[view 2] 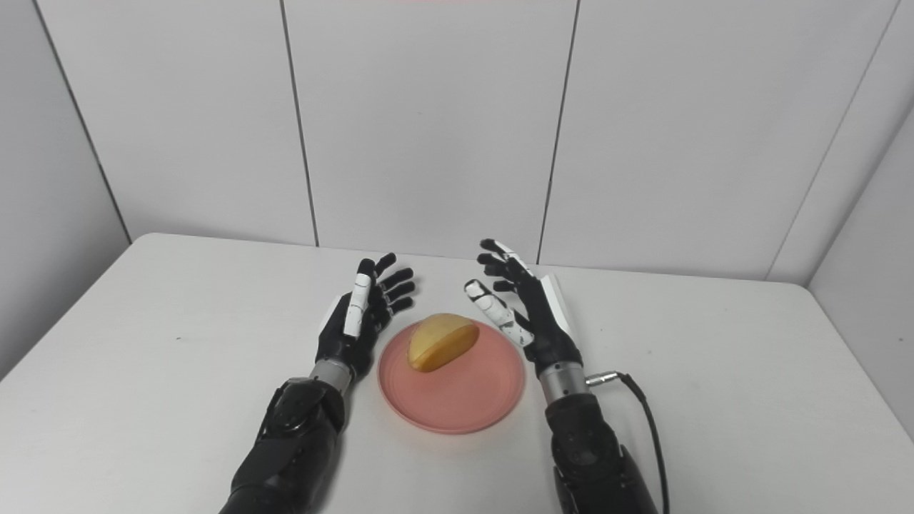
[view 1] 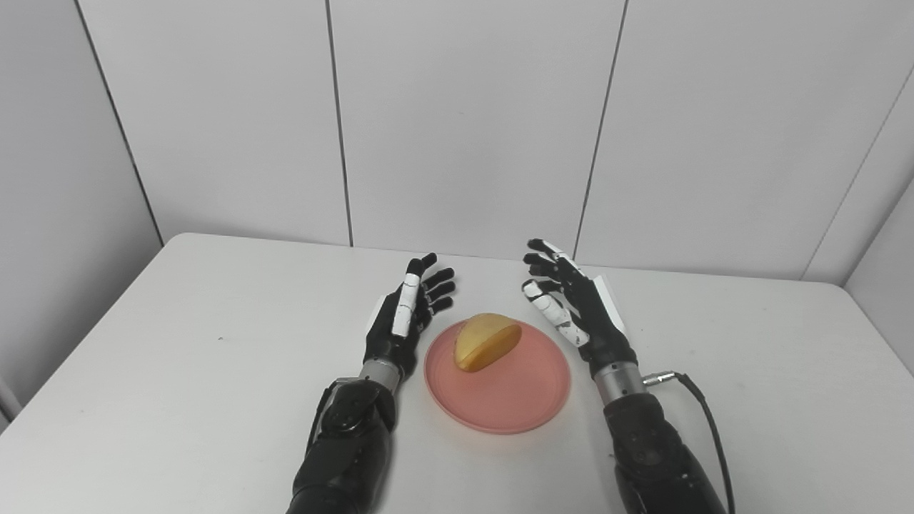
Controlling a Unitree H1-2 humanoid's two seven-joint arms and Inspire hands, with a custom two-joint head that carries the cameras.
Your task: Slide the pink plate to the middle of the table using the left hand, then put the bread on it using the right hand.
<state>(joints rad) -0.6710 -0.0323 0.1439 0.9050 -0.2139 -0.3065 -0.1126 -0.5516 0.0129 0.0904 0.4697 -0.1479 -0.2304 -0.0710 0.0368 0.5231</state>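
Observation:
A pink plate lies on the white table near the middle. A yellow-brown piece of bread rests on the plate's far half. My left hand hovers just left of the plate, fingers spread, holding nothing. My right hand hovers just right of the plate, fingers also spread and empty. Neither hand touches the bread; both stand apart from the plate rim.
The white table has rounded corners and ends against grey wall panels at the back. A black cable runs from my right wrist along the forearm.

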